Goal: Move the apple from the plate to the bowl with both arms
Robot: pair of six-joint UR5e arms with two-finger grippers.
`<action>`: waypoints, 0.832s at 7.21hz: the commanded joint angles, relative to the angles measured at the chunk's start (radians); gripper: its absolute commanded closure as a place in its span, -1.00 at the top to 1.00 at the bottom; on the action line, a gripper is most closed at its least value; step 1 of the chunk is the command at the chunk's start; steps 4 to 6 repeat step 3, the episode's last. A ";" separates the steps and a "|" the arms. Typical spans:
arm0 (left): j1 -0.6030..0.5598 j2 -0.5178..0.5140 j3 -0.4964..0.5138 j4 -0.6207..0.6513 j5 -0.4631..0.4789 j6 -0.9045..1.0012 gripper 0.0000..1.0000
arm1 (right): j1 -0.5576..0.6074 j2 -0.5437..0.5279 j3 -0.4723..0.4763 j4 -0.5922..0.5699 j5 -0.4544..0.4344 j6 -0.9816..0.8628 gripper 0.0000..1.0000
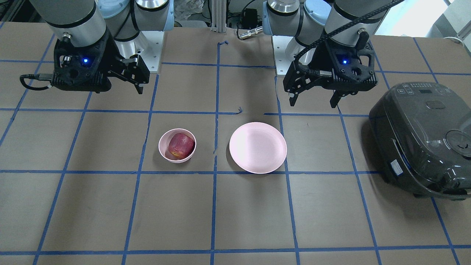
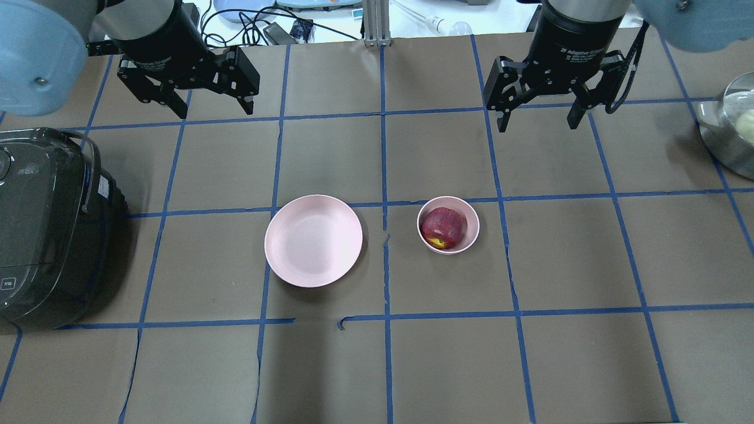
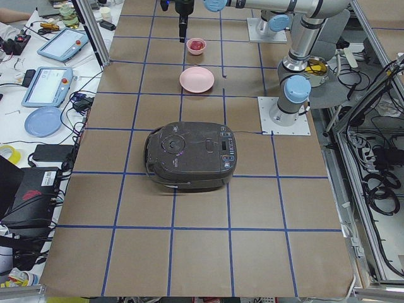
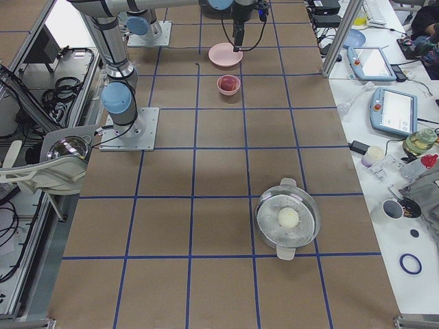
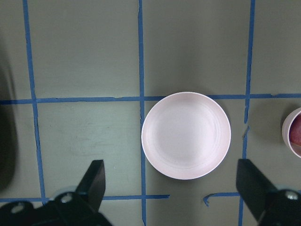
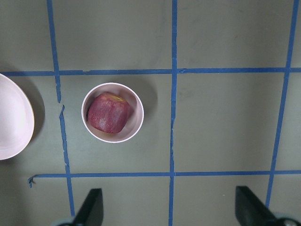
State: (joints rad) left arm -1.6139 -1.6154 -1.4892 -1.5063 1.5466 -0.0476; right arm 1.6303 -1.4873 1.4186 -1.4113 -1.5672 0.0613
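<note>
The dark red apple [image 2: 443, 227] sits inside the small deep pink bowl [image 2: 473, 235], right of centre in the overhead view. The wide pink plate [image 2: 313, 240] lies empty just left of the bowl. My left gripper [image 2: 213, 109] is open and empty, high above the table behind the plate. My right gripper [image 2: 539, 122] is open and empty, high behind the bowl. The left wrist view looks straight down on the plate [image 5: 186, 135] between the open fingers [image 5: 94, 183]. The right wrist view shows the apple [image 6: 108, 113] in the bowl [image 6: 137, 118].
A black rice cooker [image 2: 41, 224] stands at the table's left end. A steel pot [image 2: 730, 129] with a pale ball in it stands at the right end. Blue tape lines grid the brown table.
</note>
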 commanded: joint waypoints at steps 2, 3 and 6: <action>-0.001 -0.003 -0.008 0.000 -0.006 0.000 1.00 | -0.004 0.001 0.000 -0.005 -0.004 0.000 1.00; -0.003 -0.001 -0.009 0.000 -0.008 0.000 1.00 | -0.004 0.001 0.000 -0.005 -0.004 -0.001 1.00; -0.003 -0.001 -0.009 0.000 -0.008 0.000 1.00 | -0.004 0.001 0.000 -0.005 -0.004 -0.001 1.00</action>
